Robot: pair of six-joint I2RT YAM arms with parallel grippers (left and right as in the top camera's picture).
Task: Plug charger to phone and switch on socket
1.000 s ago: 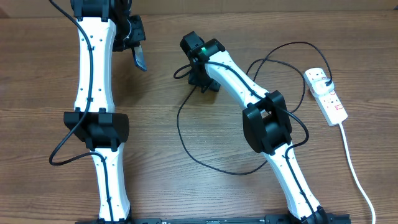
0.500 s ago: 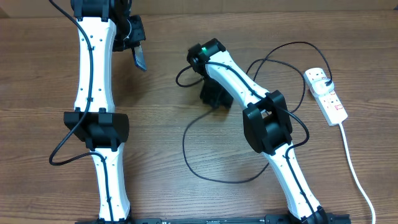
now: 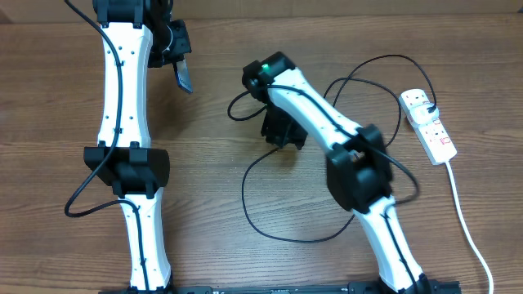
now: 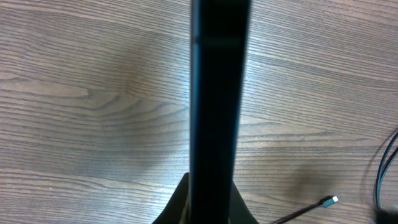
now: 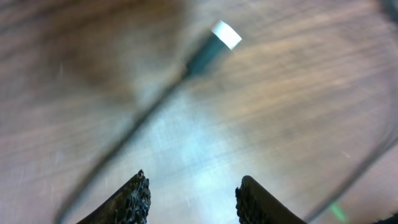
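My left gripper [image 3: 181, 72] at the back left is shut on the phone [image 4: 217, 93], which shows edge-on as a dark slab between the fingers in the left wrist view. The charger [image 3: 243, 196] is a thin black cable looping over the middle of the table. Its connector tip [image 5: 222, 35] lies on the wood ahead of my right gripper [image 5: 193, 190], and also shows at the lower right of the left wrist view [image 4: 329, 200]. The right gripper [image 3: 282, 129] hovers over the table centre, open, with nothing between its fingers. The socket [image 3: 429, 124] lies at the far right.
A thick white cord [image 3: 467, 224] runs from the socket toward the front right edge. More loops of black cable [image 3: 368, 69] lie between the right arm and the socket. Both arms' white links stretch from the front edge up the table.
The right gripper has moved nearer and to the right, its jaws have narrowed, and the cable loop beneath it has shifted. The left gripper and phone have stayed put.
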